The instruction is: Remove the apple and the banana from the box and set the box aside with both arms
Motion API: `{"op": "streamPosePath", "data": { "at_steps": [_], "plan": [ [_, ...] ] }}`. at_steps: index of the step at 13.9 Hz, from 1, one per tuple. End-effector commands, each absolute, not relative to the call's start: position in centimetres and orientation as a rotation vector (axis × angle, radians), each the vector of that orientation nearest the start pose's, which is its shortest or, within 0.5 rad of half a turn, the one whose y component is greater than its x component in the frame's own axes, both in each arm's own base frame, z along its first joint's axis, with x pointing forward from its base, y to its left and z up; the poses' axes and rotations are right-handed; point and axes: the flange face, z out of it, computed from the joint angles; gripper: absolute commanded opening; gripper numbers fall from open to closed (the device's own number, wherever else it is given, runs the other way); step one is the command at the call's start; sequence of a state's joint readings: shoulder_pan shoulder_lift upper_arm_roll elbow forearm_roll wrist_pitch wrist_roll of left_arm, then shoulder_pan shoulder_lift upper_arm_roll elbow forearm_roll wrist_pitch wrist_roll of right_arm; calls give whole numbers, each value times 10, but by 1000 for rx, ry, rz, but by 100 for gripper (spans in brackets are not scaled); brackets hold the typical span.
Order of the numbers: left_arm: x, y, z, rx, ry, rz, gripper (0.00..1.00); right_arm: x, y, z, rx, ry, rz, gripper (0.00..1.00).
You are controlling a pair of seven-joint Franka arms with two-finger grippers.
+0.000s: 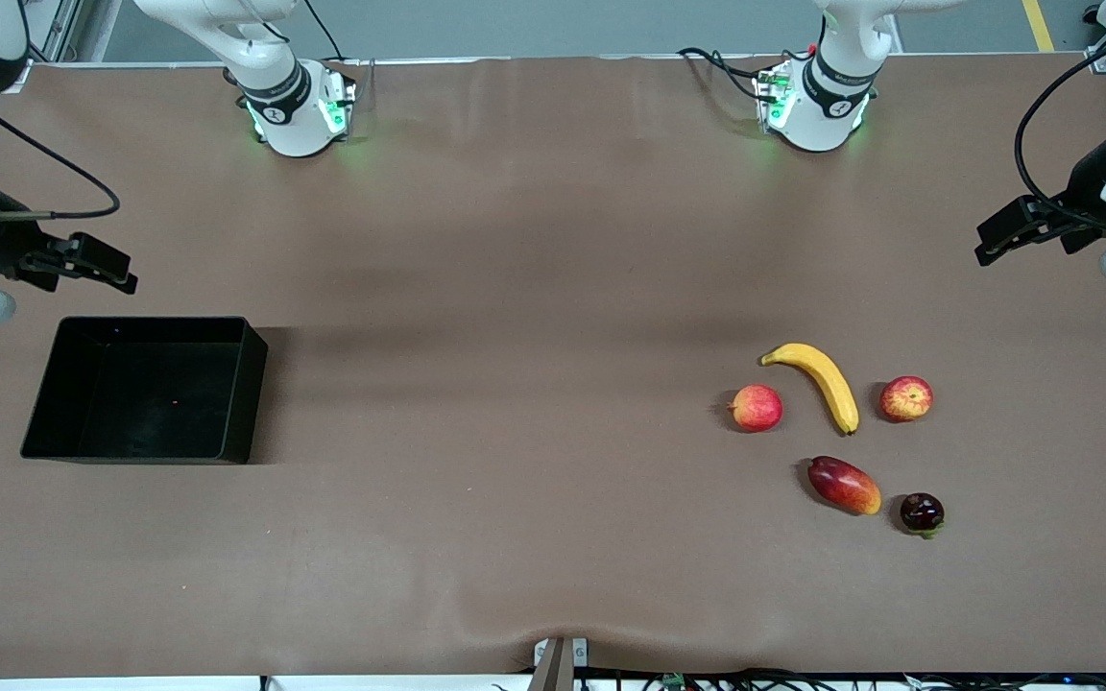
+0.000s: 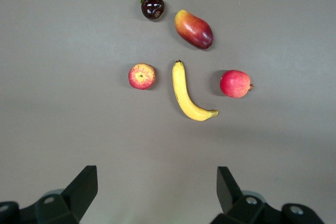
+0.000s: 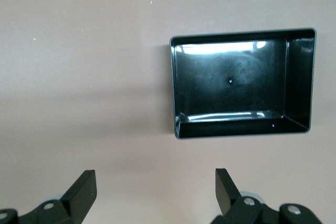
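The yellow banana [image 1: 817,384] lies on the table toward the left arm's end, and also shows in the left wrist view [image 2: 186,94]. The red apple streaked with yellow [image 1: 905,398] [image 2: 142,76] lies beside it. The black open-top box [image 1: 145,389] stands empty toward the right arm's end, and also shows in the right wrist view [image 3: 242,82]. My left gripper [image 1: 995,240] [image 2: 156,177] is open and empty, high above the table's end, apart from the fruits. My right gripper [image 1: 111,271] [image 3: 156,178] is open and empty, up in the air beside the box.
A second round red fruit [image 1: 756,408] [image 2: 235,83] lies beside the banana, on the side away from the apple. An oval red-orange mango [image 1: 844,485] and a small dark purple fruit [image 1: 922,512] lie nearer the front camera. The brown table mat [image 1: 515,336] stretches between box and fruits.
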State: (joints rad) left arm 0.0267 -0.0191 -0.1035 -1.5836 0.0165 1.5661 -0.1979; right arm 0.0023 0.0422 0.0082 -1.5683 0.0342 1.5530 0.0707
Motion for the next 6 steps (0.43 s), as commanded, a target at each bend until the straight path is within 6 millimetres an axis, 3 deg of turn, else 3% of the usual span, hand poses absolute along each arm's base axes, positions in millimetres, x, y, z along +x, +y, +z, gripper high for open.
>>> {"op": "streamPosePath", "data": {
  "at_steps": [1, 4, 6],
  "plan": [
    [547, -39, 639, -3124, -178, -43, 100, 555, 8, 620, -3085, 93, 109, 100],
    [547, -39, 647, -3124, -185, -68, 100, 554, 10, 622, -3086, 1, 112, 100],
    [547, -37, 647, -3123, -192, -70, 100, 552, 2, 621, -3086, -59, 131, 100]
  ]
}}
